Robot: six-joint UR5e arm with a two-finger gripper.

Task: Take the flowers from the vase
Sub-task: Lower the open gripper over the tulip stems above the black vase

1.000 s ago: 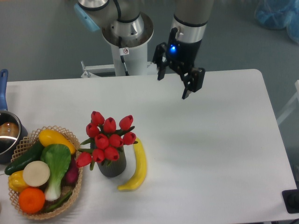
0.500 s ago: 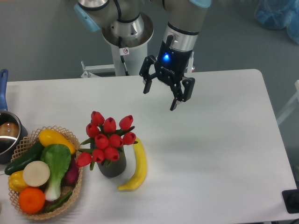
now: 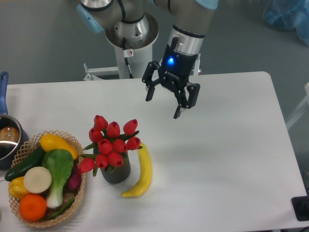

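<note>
One banana (image 3: 140,174) touching vase (image 3: 116,173), basket (image 3: 72,143) just left, flowers (image 3: 111,142) unobstructed, end effector (image 3: 163,104) spread wide

The gripper (image 3: 163,107) now hangs lower and further left over the table (image 3: 231,145) than a second ago, nearer the flowers (image 3: 111,142), with its jaws spread as wide as before.

White table (image 3: 222,154) fills most of my frame. Lower left: wicker basket (image 3: 29,145) of produce. Just right of it, dark ribbed vase (image 3: 117,174), then banana (image 3: 142,173) beside that. Steel pot (image 3: 7,140) at left edge.
</note>
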